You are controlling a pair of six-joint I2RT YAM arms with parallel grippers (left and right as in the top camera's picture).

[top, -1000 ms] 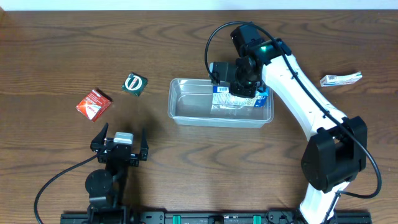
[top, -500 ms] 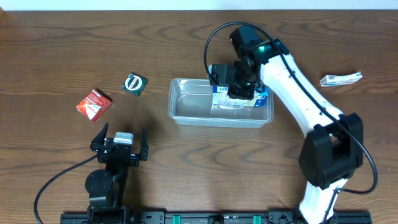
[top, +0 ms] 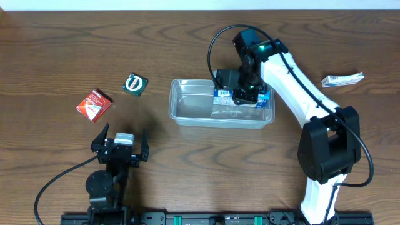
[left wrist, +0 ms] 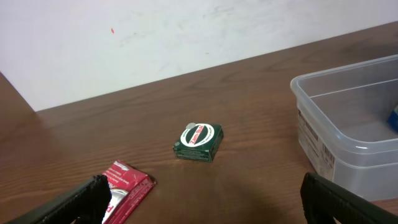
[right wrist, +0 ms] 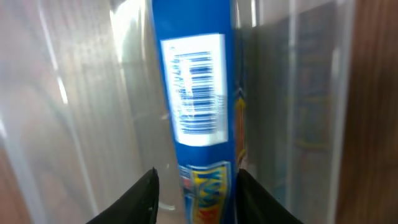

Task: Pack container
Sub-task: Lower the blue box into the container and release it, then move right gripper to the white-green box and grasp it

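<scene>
Right end effector point(top: 245, 92) sits inside the clear container point(top: 187, 115) at frame centre, fingers either side of a blue carton point(right wrist: 198, 87); cannot tell if clenched or released. Left end effector point(top: 123, 139) is released, fingers spread wide, at lower left over the surface point(top: 200, 169), below a green box point(top: 135, 84) and red packet point(top: 94, 104).

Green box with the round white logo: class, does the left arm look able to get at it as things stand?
Probably yes. The left gripper is open and faces the green box across bare table; the red packet lies off to one side, the container to the other.
</scene>
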